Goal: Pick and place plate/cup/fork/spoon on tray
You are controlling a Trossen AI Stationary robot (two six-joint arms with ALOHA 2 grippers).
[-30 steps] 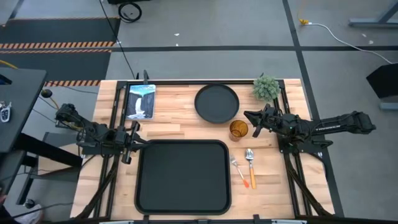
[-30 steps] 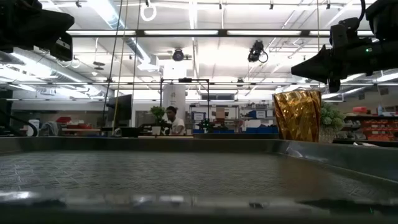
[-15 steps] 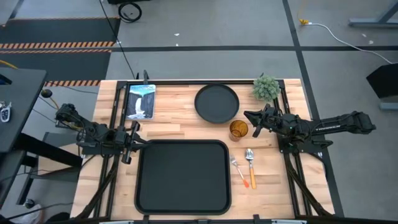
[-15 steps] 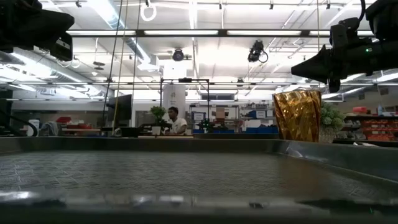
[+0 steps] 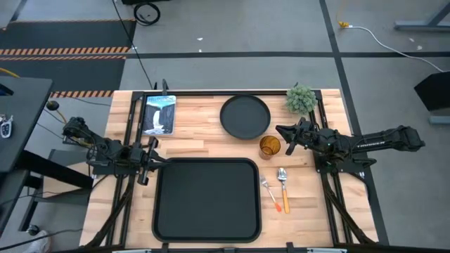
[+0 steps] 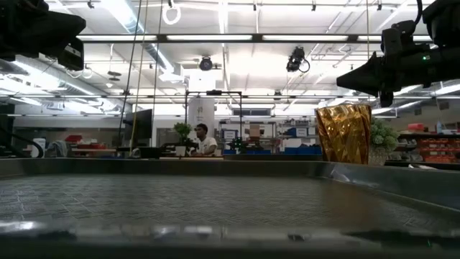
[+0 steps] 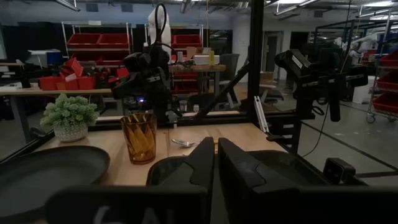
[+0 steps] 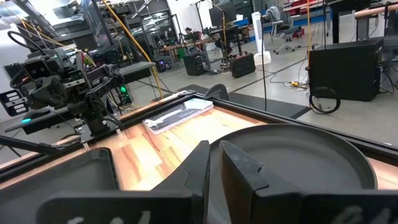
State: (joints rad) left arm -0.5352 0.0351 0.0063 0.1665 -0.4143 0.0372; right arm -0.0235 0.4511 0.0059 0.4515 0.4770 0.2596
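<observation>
The black tray [image 5: 207, 200] lies at the table's near middle. The round black plate [image 5: 245, 116] rests flat behind it, and the amber cup [image 5: 270, 146] stands upright near the tray's far right corner. The fork [image 5: 271, 195] and the spoon [image 5: 283, 188] lie side by side on the wood right of the tray. My left gripper [image 5: 149, 163] hovers at the tray's far left corner, shut and empty [image 7: 216, 163]. My right gripper [image 5: 281, 133] hovers just right of the cup, shut and empty [image 8: 214, 163]. The low view shows the cup [image 6: 345, 133] beyond the tray's rim [image 6: 388, 180].
A small potted plant [image 5: 301, 100] stands at the far right corner, close behind my right arm. A framed picture [image 5: 159, 114] lies at the far left. Bare wood shows between the picture and the plate and right of the utensils.
</observation>
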